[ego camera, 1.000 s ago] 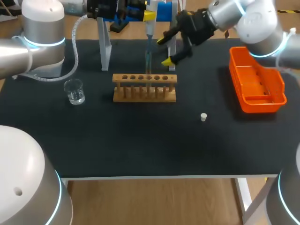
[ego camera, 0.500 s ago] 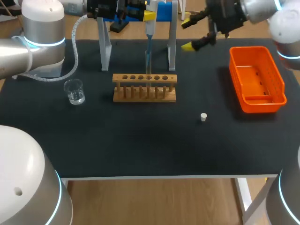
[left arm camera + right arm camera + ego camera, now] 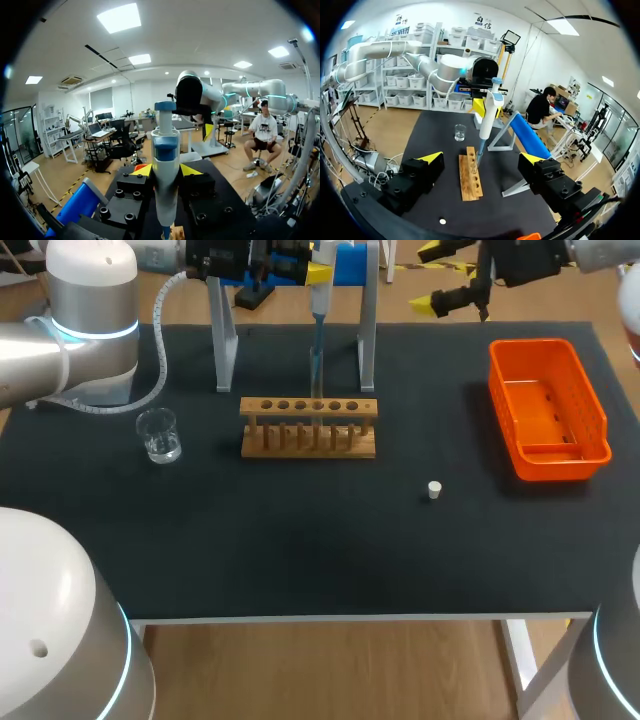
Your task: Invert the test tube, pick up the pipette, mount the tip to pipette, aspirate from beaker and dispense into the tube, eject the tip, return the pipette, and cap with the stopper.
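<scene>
My left gripper [image 3: 318,272] [image 3: 165,171] is shut on the white and blue pipette [image 3: 318,300] [image 3: 165,175] [image 3: 487,116], holding it upright at the table's back. The pipette's thin tip [image 3: 316,360] points down into a middle hole of the wooden tube rack [image 3: 308,427] [image 3: 470,175]. I can just make out the tube itself there. The glass beaker [image 3: 158,434] [image 3: 460,132] stands left of the rack. The small white stopper [image 3: 434,490] [image 3: 442,220] lies on the mat right of the rack. My right gripper [image 3: 438,278] [image 3: 482,157] hangs open and empty at the back right, well away from the rack.
An orange bin [image 3: 547,410] sits at the right edge of the black mat. A grey stand [image 3: 225,340] with two legs rises behind the rack. The mat in front of the rack is bare.
My right gripper has pulled away from beside the pipette and rack, moving up and to the back right, still open. The left arm and pipette have kept still.
</scene>
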You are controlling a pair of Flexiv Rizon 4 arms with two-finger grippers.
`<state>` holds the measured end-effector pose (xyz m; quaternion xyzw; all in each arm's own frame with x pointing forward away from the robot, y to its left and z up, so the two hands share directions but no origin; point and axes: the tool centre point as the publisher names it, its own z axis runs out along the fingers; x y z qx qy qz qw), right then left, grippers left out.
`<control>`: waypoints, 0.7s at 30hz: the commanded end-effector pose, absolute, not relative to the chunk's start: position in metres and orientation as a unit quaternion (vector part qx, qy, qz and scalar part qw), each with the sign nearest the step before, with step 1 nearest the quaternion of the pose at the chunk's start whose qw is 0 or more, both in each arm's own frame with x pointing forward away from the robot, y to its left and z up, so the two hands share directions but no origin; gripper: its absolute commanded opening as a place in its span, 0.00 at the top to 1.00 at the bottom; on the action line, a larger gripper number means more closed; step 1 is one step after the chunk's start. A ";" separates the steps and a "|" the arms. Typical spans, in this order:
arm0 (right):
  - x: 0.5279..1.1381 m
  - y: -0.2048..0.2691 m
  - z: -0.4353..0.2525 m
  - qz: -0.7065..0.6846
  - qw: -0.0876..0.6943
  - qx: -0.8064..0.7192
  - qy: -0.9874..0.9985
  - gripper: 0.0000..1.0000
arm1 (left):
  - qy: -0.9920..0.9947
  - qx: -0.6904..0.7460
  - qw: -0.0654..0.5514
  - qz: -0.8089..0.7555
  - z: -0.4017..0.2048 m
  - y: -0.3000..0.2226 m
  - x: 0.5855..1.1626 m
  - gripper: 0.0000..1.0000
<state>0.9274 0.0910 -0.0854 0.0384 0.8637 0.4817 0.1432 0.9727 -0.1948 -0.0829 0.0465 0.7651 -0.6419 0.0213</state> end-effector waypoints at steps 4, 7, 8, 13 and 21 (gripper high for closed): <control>0.925 0.090 -0.086 0.481 0.145 0.039 0.864 1.00 | 0.766 0.047 0.020 -0.641 -0.082 -0.194 0.973 1.00; 0.925 0.090 -0.086 0.481 0.145 0.039 0.864 1.00 | 0.766 0.047 0.020 -0.641 -0.082 -0.194 0.973 1.00; 0.925 0.090 -0.086 0.481 0.145 0.039 0.864 1.00 | 0.766 0.047 0.020 -0.641 -0.082 -0.194 0.973 1.00; 0.925 0.090 -0.086 0.481 0.145 0.039 0.864 1.00 | 0.766 0.047 0.020 -0.641 -0.082 -0.194 0.973 1.00; 0.926 0.104 -0.067 0.483 0.138 0.036 0.864 1.00 | 0.766 0.047 0.020 -0.641 -0.082 -0.194 0.973 1.00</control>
